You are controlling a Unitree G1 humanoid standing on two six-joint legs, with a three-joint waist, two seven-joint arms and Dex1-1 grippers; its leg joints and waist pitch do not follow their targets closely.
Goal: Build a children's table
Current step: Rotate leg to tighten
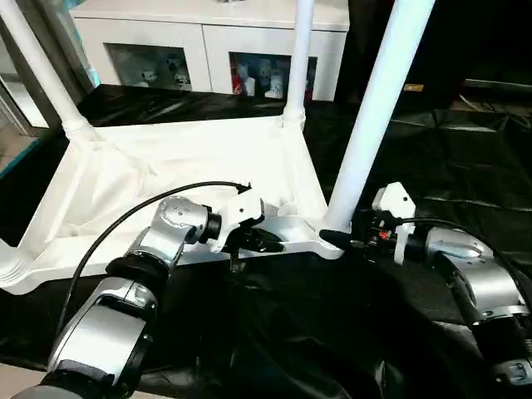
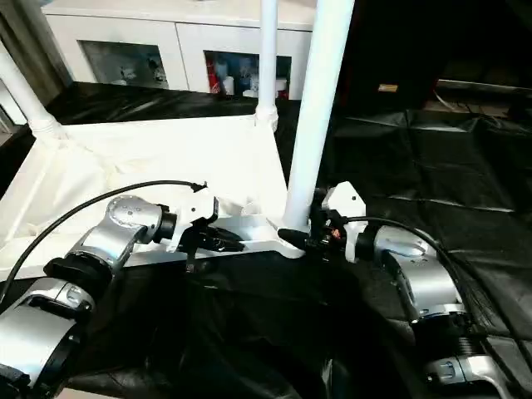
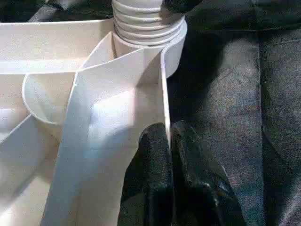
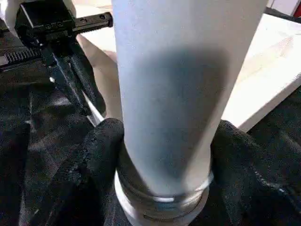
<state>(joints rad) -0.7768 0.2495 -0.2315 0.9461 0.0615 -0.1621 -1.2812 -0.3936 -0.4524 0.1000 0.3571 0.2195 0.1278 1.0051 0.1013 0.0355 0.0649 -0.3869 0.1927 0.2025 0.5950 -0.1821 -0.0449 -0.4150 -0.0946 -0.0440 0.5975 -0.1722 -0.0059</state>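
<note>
Lying upside down on black sheeting [image 1: 465, 158], the children's table [image 1: 166, 166] shows its all-white ribbed underside, rounded sockets at the corners, tapered tube legs standing up out of them.

Legs: one at the far corner [image 1: 298, 58], one at the far-left corner [image 1: 37, 66], and the near-right leg [image 1: 374, 108], which is the thick one rising just in front of the right claw [image 1: 342, 241]. Threaded collar of that leg [image 3: 148, 21] sits in its socket, ridges visible in the left wrist view.

Surroundings: white cabinet [image 1: 208, 41] with glass doors behind the table, small figures inside. Black cable [image 1: 125, 220] arcs over the left forearm. Black sheeting is wrinkled all around the near edge and under both arms.

Left claw [image 1: 253, 241]: fingers [image 3: 188, 174] pressed together, pinched on the thin rim wall of the table's near edge [image 3: 164, 113], just beside the near-right corner socket. The leg collar is straight ahead of it, a short way along the rim.

Right claw: fingers [image 4: 101, 155] spread either side of the near-right leg's base, the tube between them. Pads look close to or on the tube; cannot tell if it's actually clamped. Left claw sits just beyond the leg from it.
</note>
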